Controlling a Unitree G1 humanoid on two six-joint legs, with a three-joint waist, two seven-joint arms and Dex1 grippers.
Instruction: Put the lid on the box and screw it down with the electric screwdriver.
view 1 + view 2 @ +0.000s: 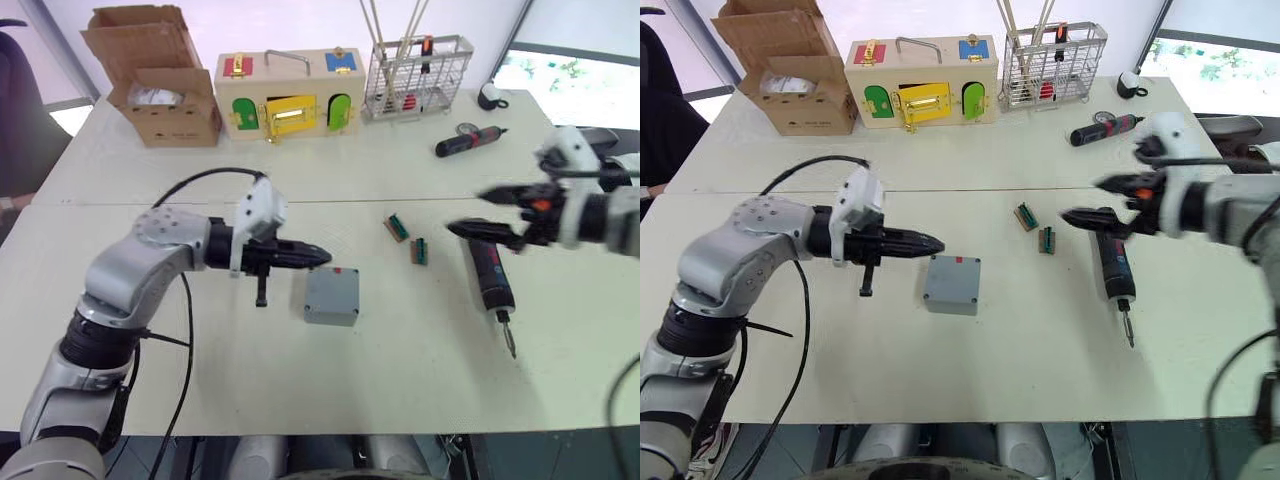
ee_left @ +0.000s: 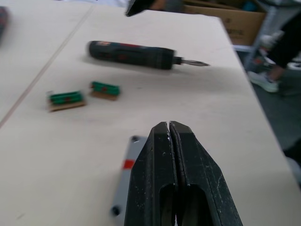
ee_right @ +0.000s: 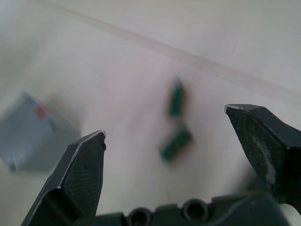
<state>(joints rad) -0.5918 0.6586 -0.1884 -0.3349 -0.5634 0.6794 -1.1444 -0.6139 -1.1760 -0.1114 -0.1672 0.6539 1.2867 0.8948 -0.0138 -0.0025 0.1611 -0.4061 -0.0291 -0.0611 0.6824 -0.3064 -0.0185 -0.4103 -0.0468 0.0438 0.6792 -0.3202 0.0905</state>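
Electric screwdriver lies flat at frame right on the tabletop, bit toward bottom; right gripper hovers above, jaws released, left gripper jaws clenched empty by the lidded box; looks rigid, hefty, round — grab mid-barrel.

Pale desk with a seam running across the middle. Using the grey box as the landmark: it sits lid on, near the middle. The two little green blocks are just off to its right, and the electric screwdriver lies further right, bit pointing at the near edge. Way behind the box, along the back edge, there's a cardboard box, a wooden box with coloured doors and a wire rack. A smaller black-and-red screwdriver lies back-right.
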